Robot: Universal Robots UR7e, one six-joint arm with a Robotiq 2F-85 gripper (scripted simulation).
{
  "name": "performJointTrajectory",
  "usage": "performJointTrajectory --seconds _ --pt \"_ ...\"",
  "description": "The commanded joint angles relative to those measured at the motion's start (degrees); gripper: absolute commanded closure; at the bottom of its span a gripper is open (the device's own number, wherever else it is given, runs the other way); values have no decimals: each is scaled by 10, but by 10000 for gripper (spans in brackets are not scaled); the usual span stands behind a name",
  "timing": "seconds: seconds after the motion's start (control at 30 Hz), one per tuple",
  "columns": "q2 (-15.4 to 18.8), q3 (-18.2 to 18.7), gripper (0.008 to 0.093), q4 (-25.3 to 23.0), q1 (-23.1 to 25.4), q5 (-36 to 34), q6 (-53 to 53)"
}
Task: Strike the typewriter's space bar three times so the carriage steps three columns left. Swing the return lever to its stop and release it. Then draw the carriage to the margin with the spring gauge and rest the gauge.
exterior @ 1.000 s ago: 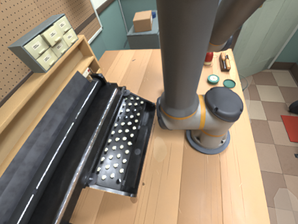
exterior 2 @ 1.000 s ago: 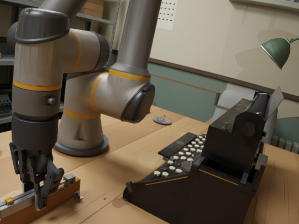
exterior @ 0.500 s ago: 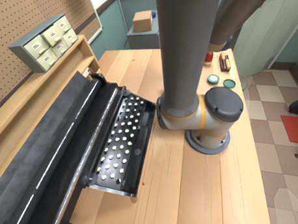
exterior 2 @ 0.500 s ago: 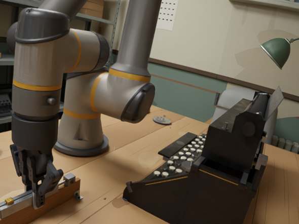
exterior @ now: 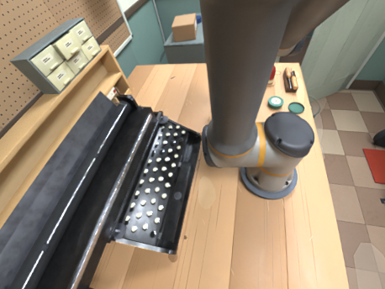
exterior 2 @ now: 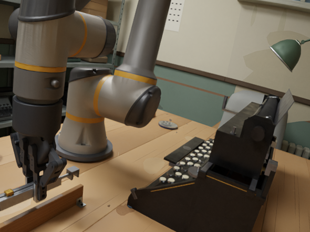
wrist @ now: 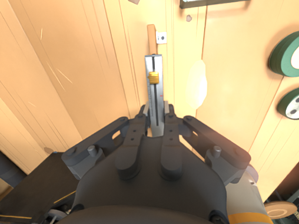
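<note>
The spring gauge (wrist: 155, 94) (exterior 2: 23, 190), a flat grey metal bar with a slot and a small yellow slider, is held up off its wooden rest (exterior 2: 42, 210) near the table's corner, far from the typewriter. I grip the gauge's body with my gripper (wrist: 156, 119) (exterior 2: 39, 190), which has closed on it from above. The black typewriter (exterior 2: 218, 168) (exterior: 105, 180) stands across the table with its carriage (exterior 2: 252, 118) on top and the dark space bar (exterior 2: 184, 149) in front of the white keys.
A grey drawer cabinet (exterior: 59, 52) sits on the shelf behind the typewriter. Green and white round discs (wrist: 287, 73) (exterior: 286, 105) lie beside the arm's base (exterior: 269, 180). A green lamp (exterior 2: 286, 52) hangs over the typewriter's far end.
</note>
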Motion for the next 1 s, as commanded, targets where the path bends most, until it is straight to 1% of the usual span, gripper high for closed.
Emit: performJointTrajectory --seconds 0.0,0.23,0.43,0.57,0.83,0.97 --pt "-7 -4 934 9 0 0 0" --pt "-51 -36 934 86 0 0 0" --pt "-75 -59 934 132 0 0 0" --pt "-81 -66 934 147 0 0 0" --pt "-84 -69 934 152 0 0 0" --pt "-89 -76 934 163 0 0 0"
